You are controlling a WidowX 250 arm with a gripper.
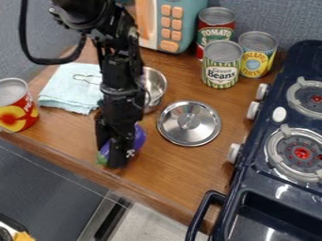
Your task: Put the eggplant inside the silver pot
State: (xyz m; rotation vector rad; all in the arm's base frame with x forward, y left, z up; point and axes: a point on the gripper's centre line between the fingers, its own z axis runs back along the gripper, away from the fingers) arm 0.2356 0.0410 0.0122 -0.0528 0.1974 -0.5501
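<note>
Right there, the end effector [112,155] hung at the eggplant [140,136] near the tabletop's [173,172] front edge; whether it was grasping or released, I couldn't tell. The silver pot [155,85] stood partly behind the arm, near a lid [189,129].

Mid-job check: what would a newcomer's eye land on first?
Probably the black robot arm hanging from the top edge, its pincer down at the purple eggplant near the counter's front edge. Next, the shiny metal lid to its right, then the navy stove along the picture's right side.
</note>
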